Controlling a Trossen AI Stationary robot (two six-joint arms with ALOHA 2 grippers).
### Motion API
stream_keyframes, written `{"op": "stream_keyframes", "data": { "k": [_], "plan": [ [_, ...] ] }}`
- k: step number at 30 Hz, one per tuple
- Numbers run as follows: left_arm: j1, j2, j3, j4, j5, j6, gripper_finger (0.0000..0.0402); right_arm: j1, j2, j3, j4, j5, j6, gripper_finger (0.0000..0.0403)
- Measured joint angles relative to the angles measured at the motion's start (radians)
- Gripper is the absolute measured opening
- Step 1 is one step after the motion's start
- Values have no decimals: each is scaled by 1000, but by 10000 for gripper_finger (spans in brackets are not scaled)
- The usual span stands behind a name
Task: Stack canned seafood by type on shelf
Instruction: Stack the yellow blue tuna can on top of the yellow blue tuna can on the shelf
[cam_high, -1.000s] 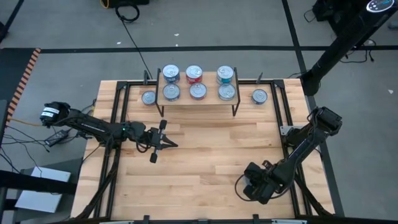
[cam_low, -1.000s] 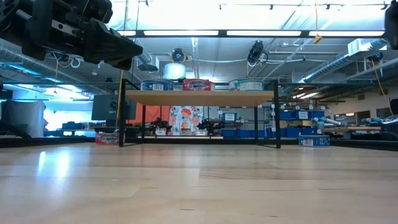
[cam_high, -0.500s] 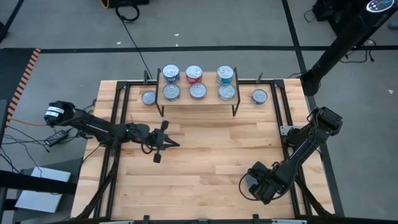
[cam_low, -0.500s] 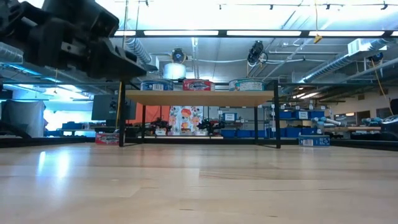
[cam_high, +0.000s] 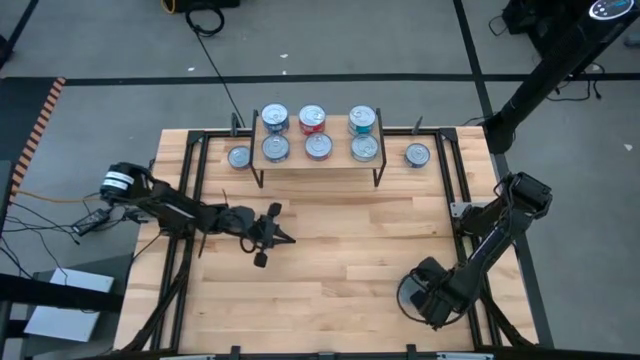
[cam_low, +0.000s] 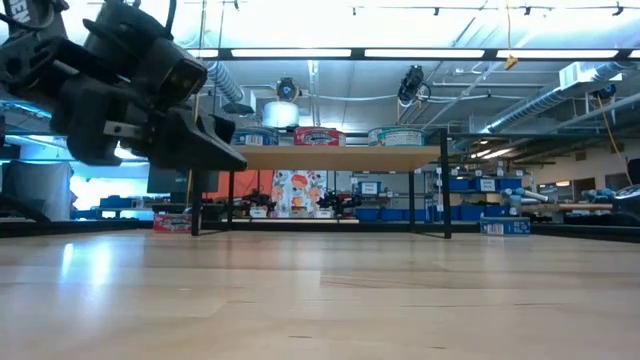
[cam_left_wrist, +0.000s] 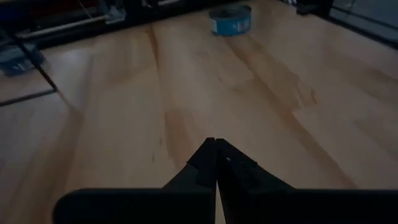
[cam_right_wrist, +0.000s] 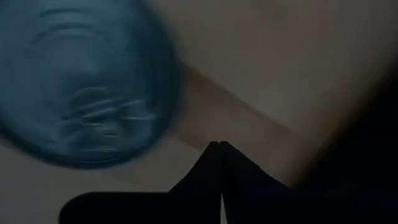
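The shelf (cam_high: 318, 150) stands at the middle of the table's (cam_high: 350, 250) far edge. Six tins rest on its plank in two rows of three. Back row: a blue tin (cam_high: 273, 117), a red tin (cam_high: 312, 118) and a teal tin (cam_high: 362, 120). Front row: a second blue tin (cam_high: 275, 148), a second red tin (cam_high: 318, 146) and a second teal tin (cam_high: 365, 148). Each front tin sits just before the back tin of the same colour.

Three more tins stand on the table itself. The left loose tin (cam_high: 239, 157) is just beside the shelf's left legs, near the far edge. The right loose tin (cam_high: 417, 154) is just beside the shelf's right legs, also near the far edge.

In the low view the shelf (cam_low: 320, 157) shows level, with tin sides visible above the plank.

The left gripper (cam_high: 272, 234) hangs over the table's left half, between the shelf and the near edge, pointing toward the table's middle. Its fingers (cam_left_wrist: 208, 163) are pressed together and hold nothing. The left wrist view shows bare wood ahead and a blue-labelled tin (cam_left_wrist: 230, 20) farther off.

The right gripper (cam_high: 432, 300) is low at the table's near right corner. Its fingers (cam_right_wrist: 214, 163) meet with no gap and grip nothing. The right wrist view shows a blurred blue tin close by.
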Motion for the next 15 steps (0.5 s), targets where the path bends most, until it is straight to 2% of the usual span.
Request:
{"op": "stream_keyframes", "data": {
  "k": [3,7,10,15],
  "plan": [
    [0,25,4,0,18,8,9,1,0,-46,185,56,-14,5],
    [0,29,9,2,76,9,9,-6,0,-99,399,217,-76,5],
    [0,29,11,3,114,9,9,-25,0,-118,430,325,-110,5],
    [0,28,22,-10,129,7,9,-65,0,-142,430,425,-178,5]
  ]
}}
